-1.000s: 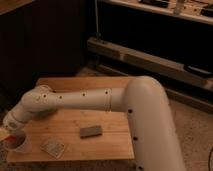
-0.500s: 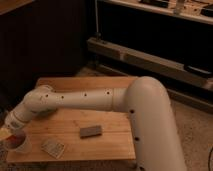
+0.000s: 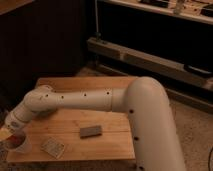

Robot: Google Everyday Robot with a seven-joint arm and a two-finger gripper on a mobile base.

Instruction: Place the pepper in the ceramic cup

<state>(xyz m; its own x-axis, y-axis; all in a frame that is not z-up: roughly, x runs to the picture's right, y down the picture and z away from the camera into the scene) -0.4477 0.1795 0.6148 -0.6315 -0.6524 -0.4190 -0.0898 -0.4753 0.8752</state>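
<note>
The ceramic cup (image 3: 21,146) is small and whitish and stands at the front left corner of the wooden table (image 3: 107,147). A bright red patch, the pepper (image 3: 13,139), shows at the cup's mouth, right under the gripper. I cannot tell whether it is held or lies in the cup. My gripper (image 3: 8,131) is at the far left, at the end of the white arm (image 3: 80,100), just above and left of the cup. Its tip is partly cut off by the picture edge.
A grey rectangular block (image 3: 90,131) lies on the table's middle front. A flat pale patterned card (image 3: 52,147) lies right of the cup near the front edge. Dark shelving (image 3: 150,55) stands behind the table. The floor lies to the right.
The wrist has stayed almost still over the cup. The cup, block and card have not moved.
</note>
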